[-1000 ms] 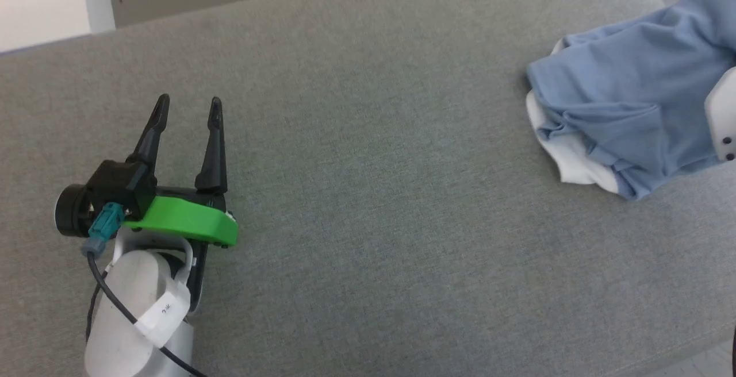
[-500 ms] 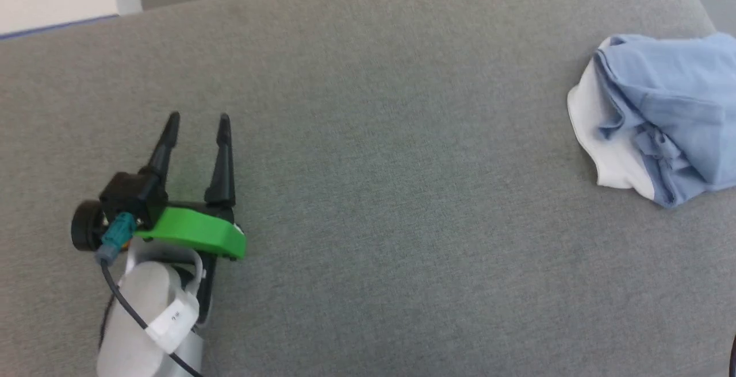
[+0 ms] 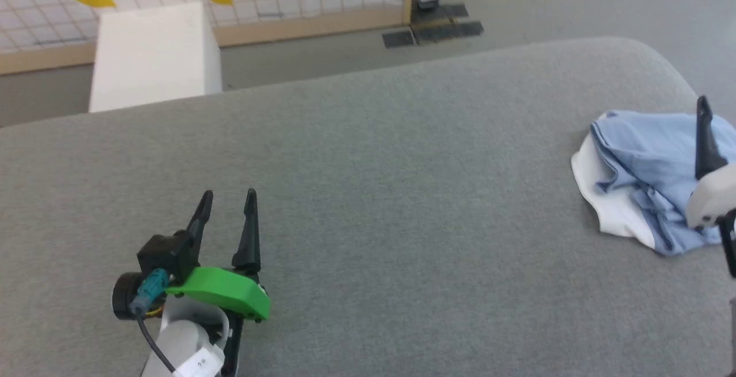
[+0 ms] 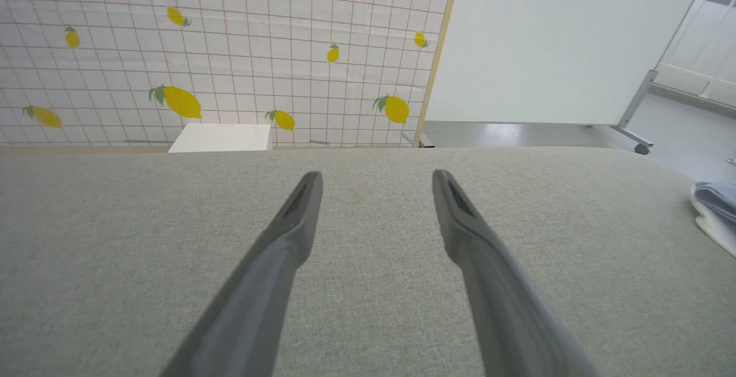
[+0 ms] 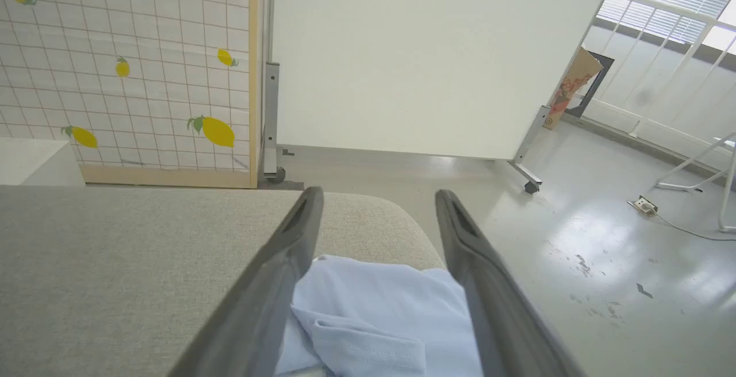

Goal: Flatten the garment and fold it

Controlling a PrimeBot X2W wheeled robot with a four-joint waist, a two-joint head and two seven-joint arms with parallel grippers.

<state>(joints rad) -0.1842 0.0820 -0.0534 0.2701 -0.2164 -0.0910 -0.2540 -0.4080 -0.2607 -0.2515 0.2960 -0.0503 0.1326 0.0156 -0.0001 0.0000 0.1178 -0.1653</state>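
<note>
The garment (image 3: 644, 147) dropped; right wrist view shows right pincer (image 5: 378, 192) spread over it; left pincer (image 3: 229, 193) gaping.

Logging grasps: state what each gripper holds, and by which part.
Nothing is held. Left gripper open over the grey surface; right gripper open over the garment.

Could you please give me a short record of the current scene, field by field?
surface: grey fabric cushion
garment: light blue, crumpled, at the cushion's right end, not yet flattened
white cloth: under the garment, edge showing
left gripper: open, empty, well apart from the garment
right gripper: open, above the garment, not gripping it
</note>
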